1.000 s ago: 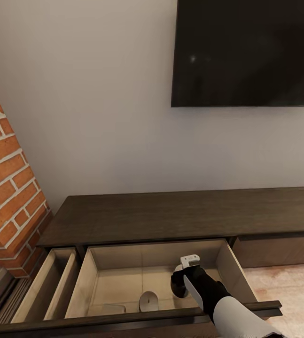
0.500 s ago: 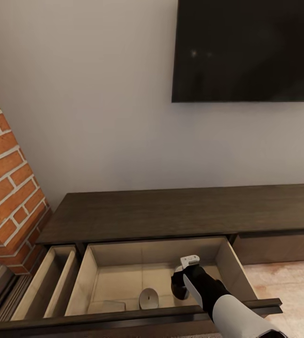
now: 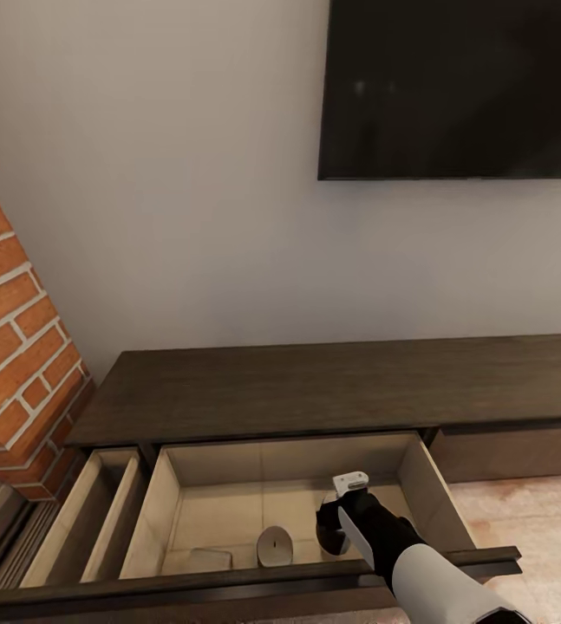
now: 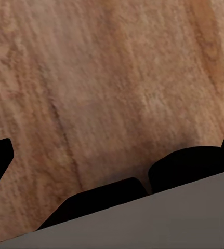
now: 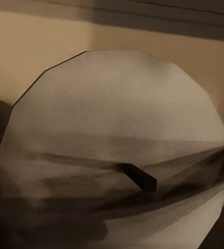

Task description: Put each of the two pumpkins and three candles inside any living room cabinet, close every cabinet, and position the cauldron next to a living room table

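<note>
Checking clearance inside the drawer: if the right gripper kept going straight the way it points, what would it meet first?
Probably the pale drawer floor of the open cabinet. The right gripper is closed on a candle; how far below the floor lies is unclear.

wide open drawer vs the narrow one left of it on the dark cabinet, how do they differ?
The wide pale-wood open drawer holds a cream candle lying on its side and the right gripper; the narrow pale-wood open drawer shows no contents. The wide one has no divider; the narrow one has one. Both are pulled out.
</note>
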